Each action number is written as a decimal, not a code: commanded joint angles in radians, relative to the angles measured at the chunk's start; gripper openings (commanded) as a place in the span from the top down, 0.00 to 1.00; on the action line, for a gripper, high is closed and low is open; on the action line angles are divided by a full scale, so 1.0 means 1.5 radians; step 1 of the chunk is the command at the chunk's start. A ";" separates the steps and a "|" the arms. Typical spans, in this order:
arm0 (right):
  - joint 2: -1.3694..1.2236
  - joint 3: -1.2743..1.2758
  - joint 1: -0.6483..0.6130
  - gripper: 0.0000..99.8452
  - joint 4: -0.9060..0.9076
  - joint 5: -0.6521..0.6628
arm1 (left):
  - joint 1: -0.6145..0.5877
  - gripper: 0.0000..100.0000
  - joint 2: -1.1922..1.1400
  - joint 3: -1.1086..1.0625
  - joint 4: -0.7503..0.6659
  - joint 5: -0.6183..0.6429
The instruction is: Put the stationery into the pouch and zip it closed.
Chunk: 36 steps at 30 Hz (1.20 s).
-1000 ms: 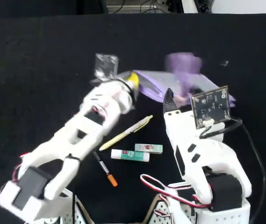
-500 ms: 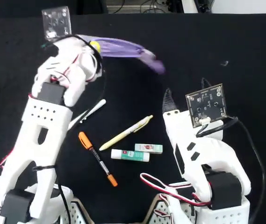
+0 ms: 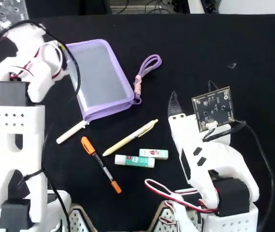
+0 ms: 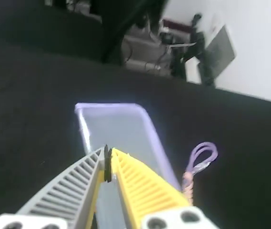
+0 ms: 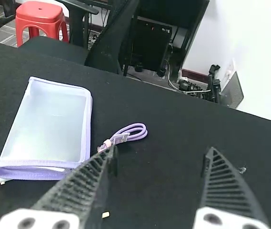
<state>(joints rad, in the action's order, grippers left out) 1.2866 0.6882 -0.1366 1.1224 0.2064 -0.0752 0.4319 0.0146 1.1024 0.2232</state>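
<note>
The purple pouch (image 3: pixel 101 79) lies flat at the back left of the black table, its strap loop (image 3: pixel 147 67) trailing to the right. My left gripper (image 4: pixel 106 164) is shut, its tips empty and raised clear of the pouch (image 4: pixel 118 131). In front of the pouch lie a white pen (image 3: pixel 72 131), an orange marker (image 3: pixel 101 164), a yellow pen (image 3: pixel 130 137), a glue stick (image 3: pixel 135 161) and a small eraser (image 3: pixel 153 153). My right gripper (image 5: pixel 161 149) stands open right of the pens, holding nothing, facing the pouch (image 5: pixel 49 129) and strap (image 5: pixel 128 133).
The left arm (image 3: pixel 16 96) rises tall along the table's left side. The right arm's base (image 3: pixel 219 188) sits at the front right. Bare black table (image 3: pixel 243 58) stretches behind and right of the right gripper. Chairs and a red stool (image 5: pixel 42 16) stand beyond the far edge.
The left arm swung from the table's middle to the far left, carrying the pouch through the air; the pouch now rests flat at the back left. This uncovered the white pen. The right arm kept still.
</note>
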 commanded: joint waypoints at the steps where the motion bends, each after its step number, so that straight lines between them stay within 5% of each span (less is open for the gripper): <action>1: -0.019 -0.003 -0.010 0.73 -0.019 0.007 | -0.018 0.97 0.026 -0.026 0.011 -0.059; 11: -0.157 -0.002 -0.010 0.73 -0.078 0.003 | -0.017 0.83 0.072 -0.186 0.016 -0.097; 36: -0.186 -0.001 -0.009 0.73 -0.091 0.006 | 0.011 0.82 0.793 -0.895 -0.171 -0.110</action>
<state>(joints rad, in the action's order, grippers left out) 1.0165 0.6897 -0.1381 1.0073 0.2064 -0.0767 1.4737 -1.2175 0.9014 0.0852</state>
